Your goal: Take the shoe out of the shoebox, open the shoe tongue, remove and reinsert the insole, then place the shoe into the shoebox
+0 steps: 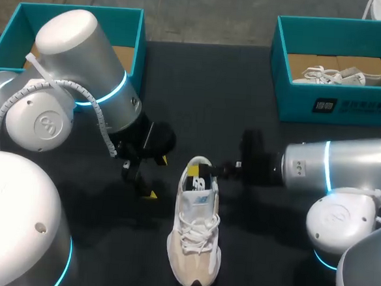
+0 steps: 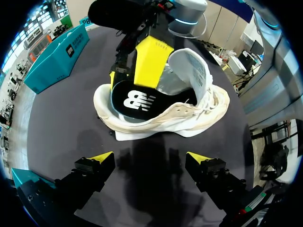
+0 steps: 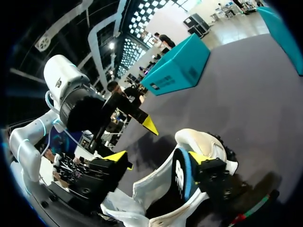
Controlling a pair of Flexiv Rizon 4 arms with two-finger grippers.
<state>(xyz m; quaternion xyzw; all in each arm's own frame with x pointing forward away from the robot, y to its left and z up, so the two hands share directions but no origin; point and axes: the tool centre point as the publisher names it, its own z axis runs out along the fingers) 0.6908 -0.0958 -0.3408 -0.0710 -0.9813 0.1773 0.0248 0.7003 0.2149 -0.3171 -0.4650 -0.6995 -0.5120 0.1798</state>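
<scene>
A white and beige shoe (image 1: 195, 238) lies on the dark table, toe toward the front edge. Its tongue (image 2: 189, 66) is folded up. The black insole (image 2: 135, 99) sits partly inside the heel opening, standing on edge in the right wrist view as the insole (image 3: 181, 177). My right gripper (image 3: 158, 157) is open at the heel; one finger is against the insole and the other is outside the shoe's side wall. In the head view the right gripper (image 1: 209, 168) meets the heel. My left gripper (image 2: 150, 158) is open beside the shoe (image 2: 161, 118), holding nothing; it shows as the left gripper (image 1: 157, 176).
A teal shoebox (image 1: 132, 27) stands at the back left behind my left arm. Another teal shoebox (image 1: 337, 104) at the back right holds a white shoe (image 1: 342, 76). My two arms flank the shoe closely.
</scene>
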